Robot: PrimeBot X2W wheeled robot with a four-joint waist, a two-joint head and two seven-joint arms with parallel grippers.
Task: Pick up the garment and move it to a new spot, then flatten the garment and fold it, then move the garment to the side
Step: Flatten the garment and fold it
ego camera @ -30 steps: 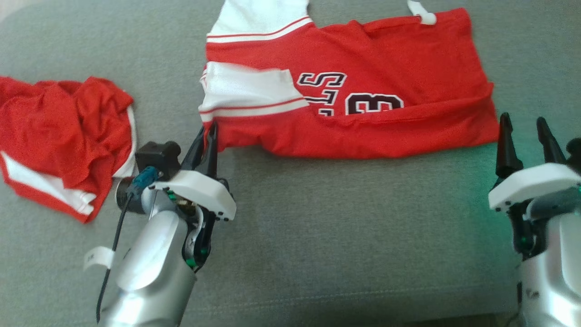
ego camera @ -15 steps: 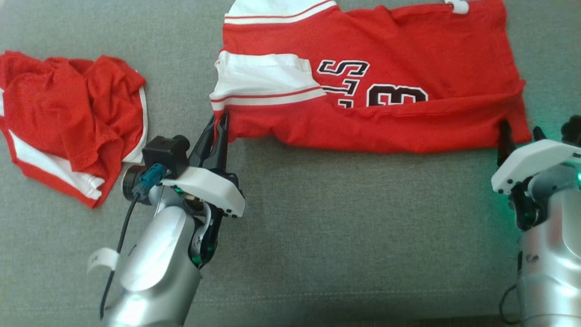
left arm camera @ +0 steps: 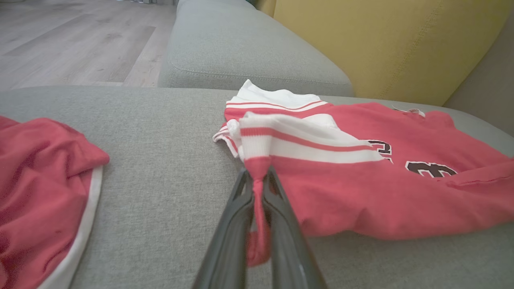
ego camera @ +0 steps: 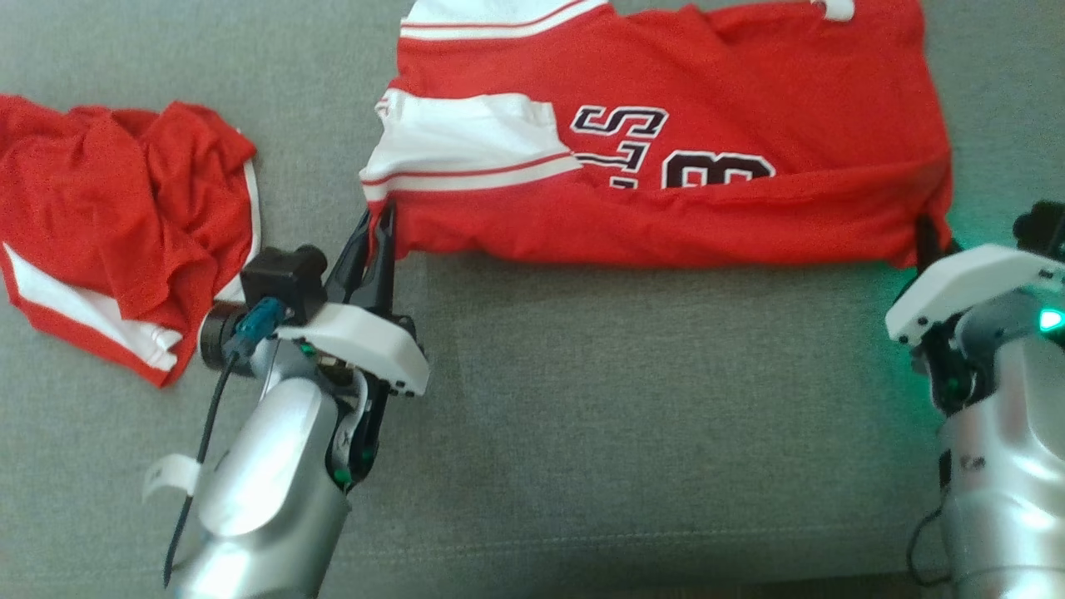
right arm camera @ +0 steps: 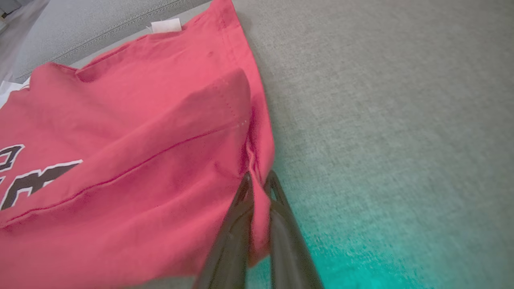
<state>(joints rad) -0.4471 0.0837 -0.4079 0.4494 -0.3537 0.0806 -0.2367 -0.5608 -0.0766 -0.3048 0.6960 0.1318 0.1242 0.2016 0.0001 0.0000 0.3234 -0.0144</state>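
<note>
One garment: red jersey (ego camera: 666,208) with white striped trim and black lettering, spread lengthwise across the far middle of the sofa seat (ego camera: 624,433), its near edge doubled over in a long flap.
Left hold: left jaws clamped together on the jersey's near-left corner, just below the white striped band (left arm camera: 305,150); a pinch of red cloth hangs between them.
Right hold: right jaws closed on the near-right corner at the stitched hem, with cloth bunched into the pinch.
Reason for holds: both near corners are taken at once, likely so the near edge stays taut and level for lifting over in a fold or drawing flat.
Stage: judged to be flattening or folding; the move to the side is not yet done.
Neighbour: second red garment (ego camera: 125,225), crumpled, at left, well apart from the jersey.
Surround: yellow backrest (left arm camera: 381,40) on the far side; wooden floor (left arm camera: 60,40) past the sofa.
</note>
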